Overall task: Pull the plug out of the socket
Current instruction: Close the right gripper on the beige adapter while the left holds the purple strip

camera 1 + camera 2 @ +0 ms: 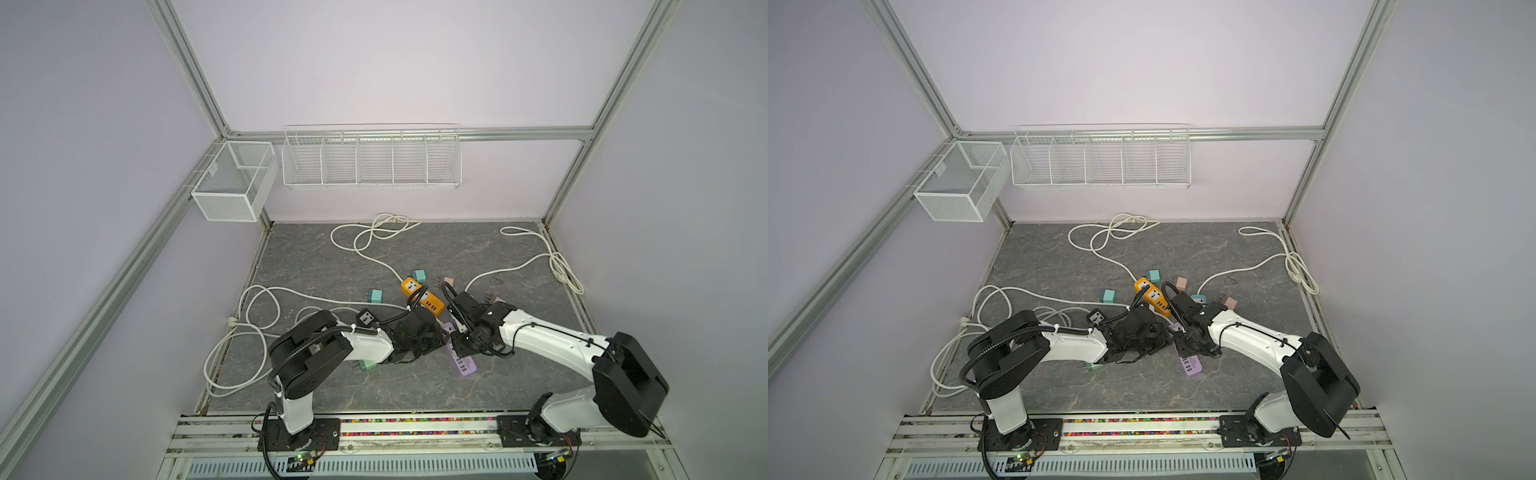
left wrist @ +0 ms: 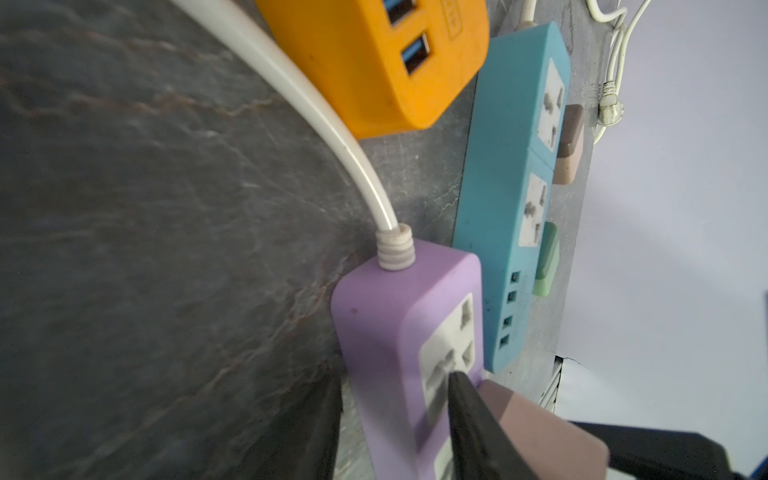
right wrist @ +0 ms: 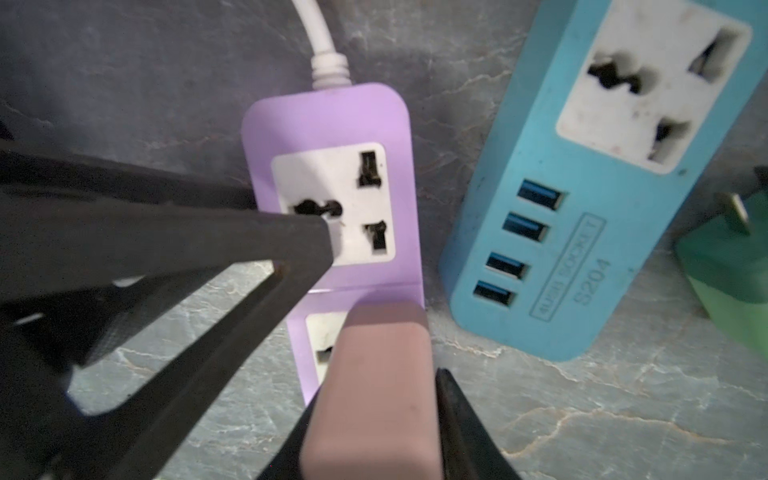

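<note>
**Right pincer** (image 3: pixel 374 401): jaws drawn in on the mauve plug (image 3: pixel 374 345), one black finger flat against each flank. No gap shows on either side, so I read this as a grip. The plug fills the space between the jaws.

**Plug:** stands in the second outlet of the purple strip (image 3: pixel 328 120), the outlet farther from the strip's white cord (image 3: pixel 320 37). The prongs are hidden under its body, so I cannot tell how deep it sits.

**Left pincer** (image 2: pixel 395 386): partly open. One fingertip (image 3: pixel 307 237) bears on the face of the first outlet, just beside the plug. The other finger lies along the strip's outer side. Whether it is pressing down or clamping, I cannot tell.

**Relation that matters:** the plug's long axis rises square off the outlet face. The strip's long axis lies flat on the tabletop (image 1: pixel 374 386), and in both top views it runs from the middle back toward the arm bases.

**Judgement:** the pull should go straight along the plug's axis, away from the face. A sideways lean would likely bind the prongs or drag the strip along. The right arm has the plug. The left sits toward the cord end, well placed to hold the strip down.

**Around:** the blue strip (image 3: pixel 540 266) lies just beside the purple one, with a green plug (image 3: pixel 727 282) beyond it. The orange strip (image 2: pixel 374 62) lies near the cord.
</note>
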Controlling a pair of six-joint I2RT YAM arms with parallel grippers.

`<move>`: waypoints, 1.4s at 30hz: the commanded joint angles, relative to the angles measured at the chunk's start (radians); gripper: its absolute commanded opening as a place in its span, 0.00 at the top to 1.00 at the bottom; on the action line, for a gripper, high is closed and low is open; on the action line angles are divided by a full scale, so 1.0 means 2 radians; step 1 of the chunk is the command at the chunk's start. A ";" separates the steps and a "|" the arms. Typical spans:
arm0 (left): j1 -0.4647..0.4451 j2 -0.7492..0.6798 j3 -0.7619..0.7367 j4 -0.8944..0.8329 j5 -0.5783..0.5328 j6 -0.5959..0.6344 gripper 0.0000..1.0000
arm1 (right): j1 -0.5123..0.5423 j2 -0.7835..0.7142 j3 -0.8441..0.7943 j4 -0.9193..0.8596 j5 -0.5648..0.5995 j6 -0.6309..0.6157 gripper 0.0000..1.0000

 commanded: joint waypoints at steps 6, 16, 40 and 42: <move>-0.006 0.008 -0.004 -0.060 0.002 -0.005 0.56 | 0.005 0.006 -0.003 -0.003 -0.002 -0.005 0.65; -0.006 0.005 0.002 -0.114 -0.005 -0.003 0.58 | 0.002 -0.002 -0.001 -0.009 0.002 -0.022 0.71; -0.007 0.013 0.000 -0.129 0.014 -0.006 0.64 | 0.006 -0.018 0.012 -0.006 -0.004 -0.040 0.75; -0.006 0.012 -0.001 -0.133 0.013 -0.006 0.64 | -0.003 -0.019 0.012 -0.012 0.007 -0.042 0.74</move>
